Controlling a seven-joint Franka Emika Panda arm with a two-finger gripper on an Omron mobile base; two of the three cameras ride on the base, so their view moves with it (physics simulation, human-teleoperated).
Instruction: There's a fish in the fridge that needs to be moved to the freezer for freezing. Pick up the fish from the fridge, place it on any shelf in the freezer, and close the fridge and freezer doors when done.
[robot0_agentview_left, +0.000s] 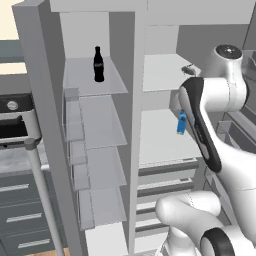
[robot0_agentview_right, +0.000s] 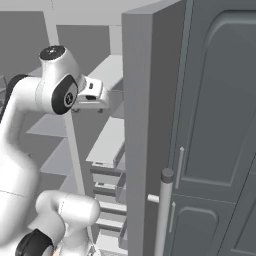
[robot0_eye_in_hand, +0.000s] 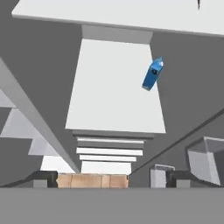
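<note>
Left base view, going left to right: open freezer door (robot0_agentview_left: 37, 100) on the far left, dark soda bottle (robot0_agentview_left: 98, 64) standing upright on the top freezer shelf (robot0_agentview_left: 95, 80), then the fridge side with a small blue carton (robot0_agentview_left: 181, 123) on a white shelf (robot0_agentview_left: 162, 137), just beside the arm. Hand view looks down on that same shelf, carton near its right edge. Can spot the fish, small and grey, on the fridge's upper shelf by the arm. Gripper (robot0_agentview_right: 92, 102) sits up by the fridge's upper shelf in the right base view; spread or pressed together, can't tell.

Open fridge (robot0_agentview_left: 165, 140), visible fish
</note>
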